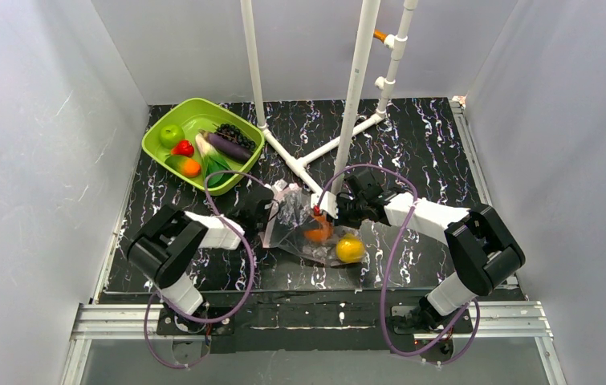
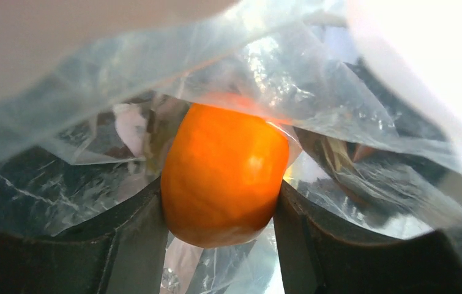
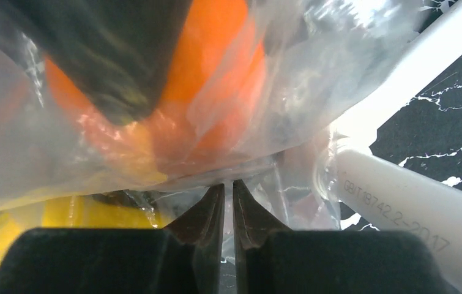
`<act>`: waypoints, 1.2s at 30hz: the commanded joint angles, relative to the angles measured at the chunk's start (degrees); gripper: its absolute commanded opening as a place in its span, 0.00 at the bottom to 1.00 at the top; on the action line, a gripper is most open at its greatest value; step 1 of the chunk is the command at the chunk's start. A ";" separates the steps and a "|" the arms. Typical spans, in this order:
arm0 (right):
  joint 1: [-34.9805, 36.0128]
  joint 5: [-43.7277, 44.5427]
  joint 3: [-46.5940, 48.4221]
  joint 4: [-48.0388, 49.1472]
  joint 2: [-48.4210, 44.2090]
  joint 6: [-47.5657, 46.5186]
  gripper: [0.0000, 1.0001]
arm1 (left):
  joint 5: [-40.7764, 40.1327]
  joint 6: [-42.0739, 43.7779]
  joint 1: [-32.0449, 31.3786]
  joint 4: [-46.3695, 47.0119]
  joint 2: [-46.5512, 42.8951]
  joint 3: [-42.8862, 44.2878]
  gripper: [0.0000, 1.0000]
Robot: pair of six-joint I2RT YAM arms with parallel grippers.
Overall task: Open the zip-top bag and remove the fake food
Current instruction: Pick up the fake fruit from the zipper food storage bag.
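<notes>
Orange [image 2: 222, 174] clamped inside the zip-top bag [image 1: 298, 210]
Mid-table, left gripper [image 2: 219, 205] squeezed the orange; right gripper [image 3: 228, 199] pinched the bag's film tight.

One marking can be read, in the right wrist view: grey printed characters "GB/T18742.2-2017" run lengthwise along the white plastic pipe [image 3: 412, 208]. More print follows near the lower right edge, cut off and too partial to read.

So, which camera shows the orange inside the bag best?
The left wrist: the orange fills the centre, sharp, in the left pincer. The right wrist shows it blurred through the bag; the top view, tiny.
</notes>
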 commanded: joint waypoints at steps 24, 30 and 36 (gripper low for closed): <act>9.12 -8.10 1.68 -10.95 -9.47 13.04 0.12 | 7.41 2.69 4.30 -10.09 -18.57 -3.46 0.00; -1.66 -4.58 -4.91 -9.26 -19.68 10.04 0.01 | 10.45 13.31 6.78 -29.08 -27.57 -0.67 0.00; -4.18 -4.85 -6.25 -9.73 -21.00 8.45 0.01 | 14.28 18.06 14.69 -38.19 -34.23 -0.57 0.00</act>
